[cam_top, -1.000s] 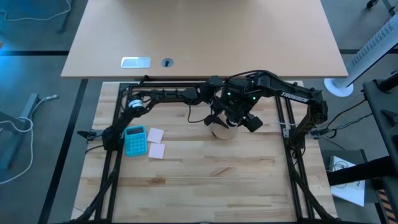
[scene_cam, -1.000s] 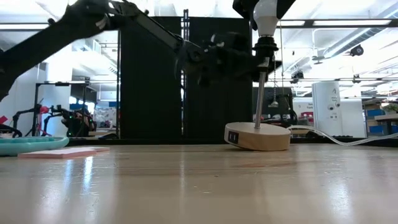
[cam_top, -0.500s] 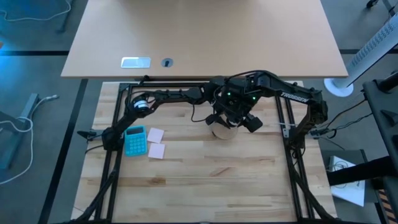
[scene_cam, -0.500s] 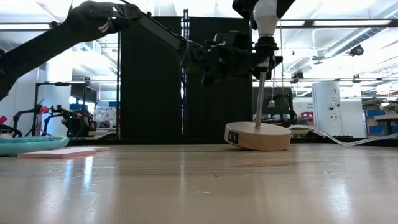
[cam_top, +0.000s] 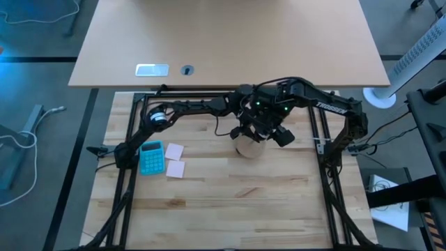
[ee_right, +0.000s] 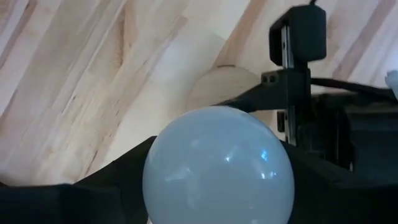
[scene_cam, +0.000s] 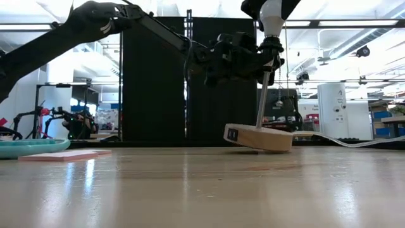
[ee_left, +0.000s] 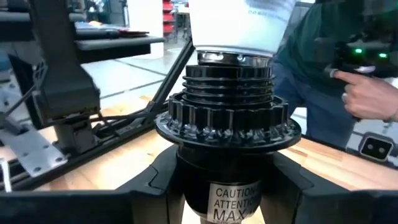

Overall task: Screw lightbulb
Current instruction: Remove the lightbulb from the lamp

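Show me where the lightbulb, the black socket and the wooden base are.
lightbulb (ee_right: 217,165): right wrist view, middle of the white globe.
black socket (ee_left: 227,118): left wrist view, its ribbed collar.
wooden base (scene_cam: 259,137): low view, side of the tilted disc.

The bulb (scene_cam: 272,16) is sitting atop the socket (scene_cam: 269,45); the left gripper (scene_cam: 253,60) is clamping the socket; the wooden base (scene_cam: 259,137) is tilting off the table (scene_cam: 202,190).
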`<action>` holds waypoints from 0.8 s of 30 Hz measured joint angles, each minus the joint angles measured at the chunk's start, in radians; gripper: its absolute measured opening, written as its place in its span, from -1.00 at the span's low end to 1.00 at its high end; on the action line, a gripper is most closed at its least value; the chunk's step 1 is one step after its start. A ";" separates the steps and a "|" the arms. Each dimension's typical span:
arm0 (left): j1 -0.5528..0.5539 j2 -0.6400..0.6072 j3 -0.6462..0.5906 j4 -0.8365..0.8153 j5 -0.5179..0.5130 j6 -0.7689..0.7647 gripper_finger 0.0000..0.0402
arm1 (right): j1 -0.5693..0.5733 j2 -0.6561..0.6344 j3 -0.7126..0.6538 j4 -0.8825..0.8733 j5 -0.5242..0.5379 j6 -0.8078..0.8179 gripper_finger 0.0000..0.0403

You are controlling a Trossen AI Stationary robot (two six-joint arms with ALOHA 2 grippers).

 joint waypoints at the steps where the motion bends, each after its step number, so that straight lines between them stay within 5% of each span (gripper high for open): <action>1: 0.001 -0.005 0.000 -0.012 -0.009 -0.004 -0.31 | -0.002 -0.003 0.002 -0.002 0.004 0.013 0.26; 16: 0.000 -0.180 -0.038 -0.242 -0.391 0.062 -0.31 | -0.045 -0.068 0.019 0.014 0.087 0.234 0.27; 24: -0.018 -0.214 -0.041 -0.285 -0.422 0.077 -0.31 | -0.049 -0.094 0.037 0.014 0.070 0.132 0.26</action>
